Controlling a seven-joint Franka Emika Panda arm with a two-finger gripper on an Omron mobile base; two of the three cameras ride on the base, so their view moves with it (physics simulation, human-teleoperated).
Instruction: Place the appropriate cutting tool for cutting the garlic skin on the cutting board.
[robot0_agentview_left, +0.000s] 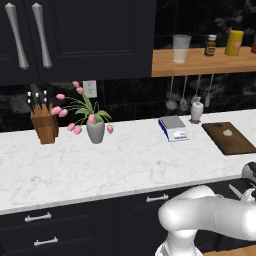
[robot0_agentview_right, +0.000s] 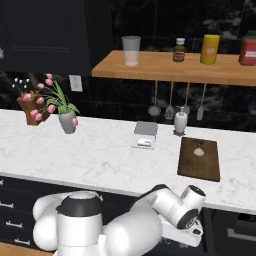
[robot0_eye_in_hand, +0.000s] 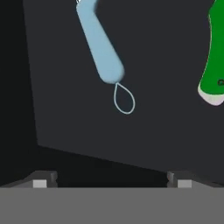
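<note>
While its two grey fingertips stand far apart at the bottom of the hand view, the pincer (robot0_eye_in_hand: 112, 180) gapes wide and holds nothing, touching nothing. At three o'clock in that view lies the cutting tool (robot0_eye_in_hand: 213, 57), a bright green handle with a pale end cap, resting on a flat dark grey surface (robot0_eye_in_hand: 65, 100). At twelve o'clock, well apart from it, lies a light blue-handled utensil (robot0_eye_in_hand: 99, 41) with a thin wire loop at its end. On the marble tabletop (robot0_agentview_right: 100, 155) the dark brown cutting board (robot0_agentview_right: 200, 160) carries the small pale garlic (robot0_agentview_right: 199, 151) near its far end. In the right base view the white arm (robot0_agentview_right: 165, 207) folds low, its wrist reaching down below the tabletop's front edge at five o'clock.
</note>
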